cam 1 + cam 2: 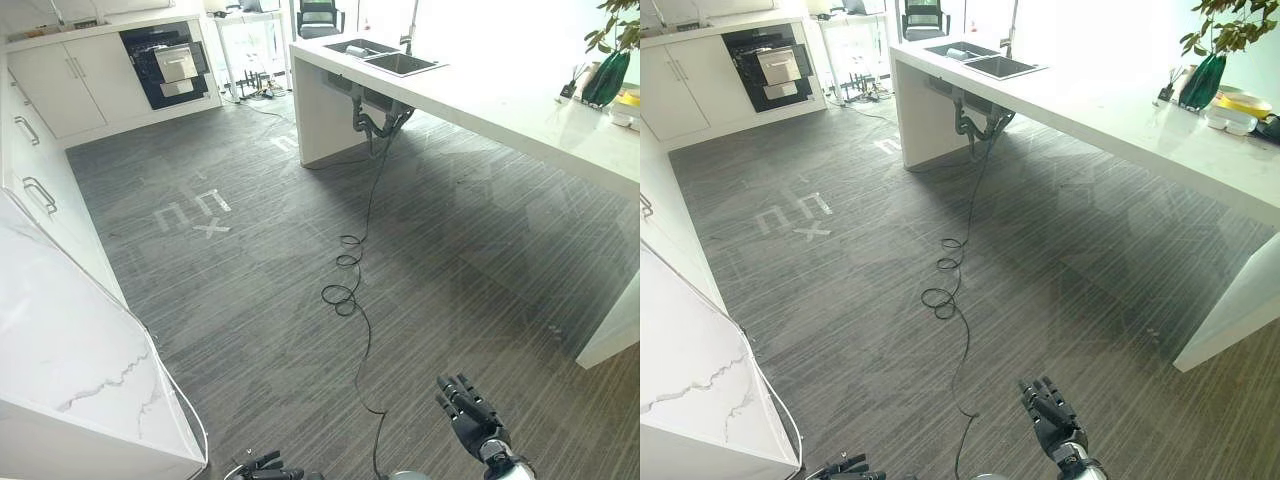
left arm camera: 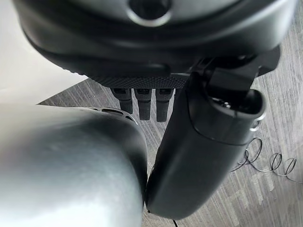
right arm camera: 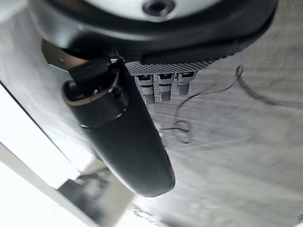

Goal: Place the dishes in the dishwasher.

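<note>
Left eye view: the robot stands on open floor (image 1: 300, 260) with nothing in hand. The dishwasher (image 1: 165, 62) sits at about 11 o'clock, its door apparently open, well apart from the robot. The dishes lie on the counter (image 1: 500, 110) at 2 o'clock, near a plant (image 1: 610, 60). The likely risk is the walk: a cable (image 1: 350, 280) loops across the floor at 12 o'clock, between the robot and both goals, and could snag a foot. The right hand (image 1: 470, 415) hangs at 5 o'clock, fingers straight and apart, touching nothing. The left hand (image 1: 265, 465) shows at 6 o'clock.

Right eye view: a yellow bowl (image 1: 1243, 104) and a clear dish (image 1: 1230, 120) rest at the counter's far right end, at 2 o'clock. Carrying them past the counter edge could knock them.

Left wrist view: the left hand's fingers (image 2: 142, 101) look straight and relaxed, holding nothing.

Right wrist view: the right hand's fingers (image 3: 163, 87) are extended, empty, above bare floor.
</note>
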You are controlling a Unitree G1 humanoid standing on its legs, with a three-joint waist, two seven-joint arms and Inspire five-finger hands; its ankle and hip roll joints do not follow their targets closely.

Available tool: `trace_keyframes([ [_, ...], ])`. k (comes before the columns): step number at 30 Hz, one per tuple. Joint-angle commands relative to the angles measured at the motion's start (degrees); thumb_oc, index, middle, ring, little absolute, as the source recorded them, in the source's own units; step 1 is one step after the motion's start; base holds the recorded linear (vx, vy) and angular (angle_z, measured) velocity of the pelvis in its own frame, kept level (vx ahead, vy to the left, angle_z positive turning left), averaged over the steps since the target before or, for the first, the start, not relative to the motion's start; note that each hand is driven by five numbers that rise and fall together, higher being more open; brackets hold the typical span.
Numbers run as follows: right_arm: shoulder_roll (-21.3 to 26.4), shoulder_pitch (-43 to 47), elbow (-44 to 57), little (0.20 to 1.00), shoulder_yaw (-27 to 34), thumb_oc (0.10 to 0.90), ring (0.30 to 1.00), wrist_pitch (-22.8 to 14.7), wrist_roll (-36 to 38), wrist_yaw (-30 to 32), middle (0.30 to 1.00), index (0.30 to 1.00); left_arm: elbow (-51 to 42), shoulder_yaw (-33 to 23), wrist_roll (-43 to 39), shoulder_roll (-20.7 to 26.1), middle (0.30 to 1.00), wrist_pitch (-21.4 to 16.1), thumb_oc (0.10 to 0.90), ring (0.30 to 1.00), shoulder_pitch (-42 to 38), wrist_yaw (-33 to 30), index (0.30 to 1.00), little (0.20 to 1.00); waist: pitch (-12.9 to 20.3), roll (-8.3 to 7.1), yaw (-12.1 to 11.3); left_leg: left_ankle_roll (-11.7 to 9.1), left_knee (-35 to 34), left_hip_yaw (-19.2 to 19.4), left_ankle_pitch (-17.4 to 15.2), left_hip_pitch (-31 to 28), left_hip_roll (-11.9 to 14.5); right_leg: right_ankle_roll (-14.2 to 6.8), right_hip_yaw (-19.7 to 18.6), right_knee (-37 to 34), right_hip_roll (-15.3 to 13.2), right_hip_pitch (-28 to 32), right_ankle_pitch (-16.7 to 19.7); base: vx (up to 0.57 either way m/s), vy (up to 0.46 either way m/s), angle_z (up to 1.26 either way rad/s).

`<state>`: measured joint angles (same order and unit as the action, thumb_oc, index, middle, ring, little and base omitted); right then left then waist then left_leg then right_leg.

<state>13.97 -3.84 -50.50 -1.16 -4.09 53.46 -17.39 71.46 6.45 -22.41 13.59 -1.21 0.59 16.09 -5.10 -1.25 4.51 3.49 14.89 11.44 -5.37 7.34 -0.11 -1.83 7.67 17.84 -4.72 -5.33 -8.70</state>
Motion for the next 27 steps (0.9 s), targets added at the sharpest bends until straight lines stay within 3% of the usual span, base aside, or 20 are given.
trace_keyframes([
  [1, 2.7, 4.9, 2.0, 0.9, 0.0, 0.8, 0.9, -5.4, -6.8, -0.2, 0.9, 0.9, -1.6, 0.2, -2.6, -0.7, 0.9, 0.7, 0.8, 0.9, 0.4, 7.6, 0.9, 0.9, -1.2, 1.2, -0.4, -4.1, 2.3, 1.3, -10.5, -3.4, 2.5, -5.3, 4.3, -0.6, -2.7, -0.6, -2.7, -0.03, -0.005, 0.13],
  [4, 2.8, 5.7, 0.8, 0.9, -1.2, 0.8, 0.9, -6.3, -9.9, 2.1, 0.9, 0.9, -3.3, -0.9, -16.1, -1.3, 0.9, -1.0, 0.8, 0.9, -0.4, 6.7, 0.9, 0.9, -1.2, 1.32, -0.8, -4.1, 2.3, 0.8, -10.6, -3.4, 2.4, -5.3, 4.6, -0.6, -2.7, -0.4, -2.9, -0.03, 0.001, 0.09],
  [5, 2.8, 5.7, 1.0, 0.9, -1.4, 0.8, 0.9, -6.3, -11.4, 3.1, 0.9, 0.9, -5.7, -2.6, -16.9, -0.9, 0.9, -1.8, 0.8, 0.9, -0.6, 5.5, 0.9, 0.9, -1.1, 1.46, -1.1, -4.1, 2.3, 0.5, -10.5, -3.4, 2.4, -5.1, 4.6, -0.6, -2.5, -0.1, -3.1, 0.0, 0.0, 0.0],
  [12, 4.9, 6.8, -2.5, 0.9, -2.6, 0.8, 0.9, -8.8, -16.3, 4.2, 0.9, 0.9, -11.3, -1.4, -7.3, 1.4, 0.9, -7.6, 0.8, 0.9, -3.8, -1.6, 0.9, 0.9, -1.0, 1.49, -1.5, -4.1, 2.3, -0.8, -10.1, -3.3, 1.9, -4.8, 3.5, -0.6, -1.3, 0.3, -3.1, -0.02, -0.017, 0.12],
  [19, 5.9, 6.7, -1.5, 0.9, -3.9, 0.8, 0.9, -9.0, -20.0, 5.0, 0.9, 0.9, -18.1, -1.0, -4.2, 1.9, 0.9, -16.7, 0.8, 0.9, -5.1, -9.0, 0.9, 0.9, -1.4, 1.91, -1.8, -3.5, 2.3, -1.8, -10.3, -4.6, 0.9, -4.2, 2.5, -0.6, -0.7, 1.3, -3.3, 0.0, 0.003, 0.0],
  [22, 6.0, 6.4, -1.2, 0.9, -3.5, 0.8, 0.9, -9.2, -20.3, 5.2, 0.9, 0.9, -20.1, -1.0, -1.6, 2.6, 0.9, -17.4, 0.8, 0.9, -4.9, -10.6, 0.9, 0.9, -1.3, 1.8, -2.0, -3.4, 2.3, -1.5, -10.2, -4.5, 1.0, -4.1, 2.7, -0.6, -0.8, 1.1, -3.1, -0.01, -0.013, -0.04],
  [27, 6.4, 6.5, -3.6, 0.9, -2.5, 0.8, 0.9, -9.6, -21.3, 4.6, 0.9, 0.9, -18.4, 0.1, 0.7, 3.4, 0.9, -13.3, 0.8, 0.9, -5.6, -12.2, 0.9, 0.9, -1.5, 1.72, -1.7, -3.5, 2.3, -1.0, -10.6, -5.4, 1.3, -4.2, 3.2, -0.6, -0.7, 1.9, -3.4, 0.01, -0.028, -0.01],
])
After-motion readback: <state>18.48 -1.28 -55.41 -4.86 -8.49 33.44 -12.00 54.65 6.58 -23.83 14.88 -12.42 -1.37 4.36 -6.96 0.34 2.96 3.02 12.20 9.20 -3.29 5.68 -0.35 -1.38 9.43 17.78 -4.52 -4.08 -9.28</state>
